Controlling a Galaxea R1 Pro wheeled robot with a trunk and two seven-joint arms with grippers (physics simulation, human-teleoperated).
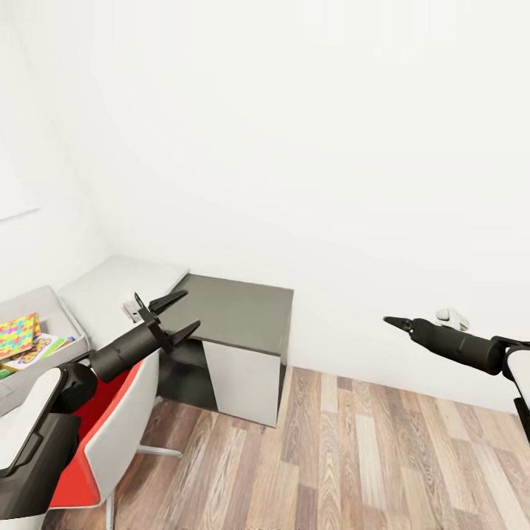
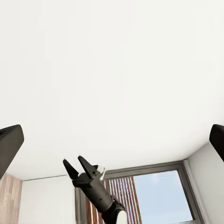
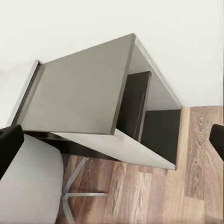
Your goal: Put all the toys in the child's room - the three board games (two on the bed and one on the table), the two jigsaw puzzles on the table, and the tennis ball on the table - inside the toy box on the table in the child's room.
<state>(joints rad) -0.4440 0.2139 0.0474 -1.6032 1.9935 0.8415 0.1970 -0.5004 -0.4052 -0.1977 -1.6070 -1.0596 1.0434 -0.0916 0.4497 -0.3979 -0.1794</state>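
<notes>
White-walled room, wood-plank floor (image 1: 353, 456) | long pale grey desk (image 1: 110, 294) with lower dark grey section (image 1: 235, 309) seen ahead-left | shallow pale grey toy box (image 1: 62, 313) on desk, colourful jigsaw sheet (image 1: 18, 333) and game box (image 1: 37, 350) lying inside | left claw (image 1: 177, 313) spread open, empty, raised over red-and-white chair (image 1: 118, 427) | right claw (image 1: 389, 321) open, empty, held clear, likely in transit.

Plain white walls (image 1: 331, 147) meet wood-plank floor (image 1: 353, 456) (warm brown), with a red-and-white chair (image 1: 110, 434) and perhaps a slatted window (image 2: 149, 196).
</notes>
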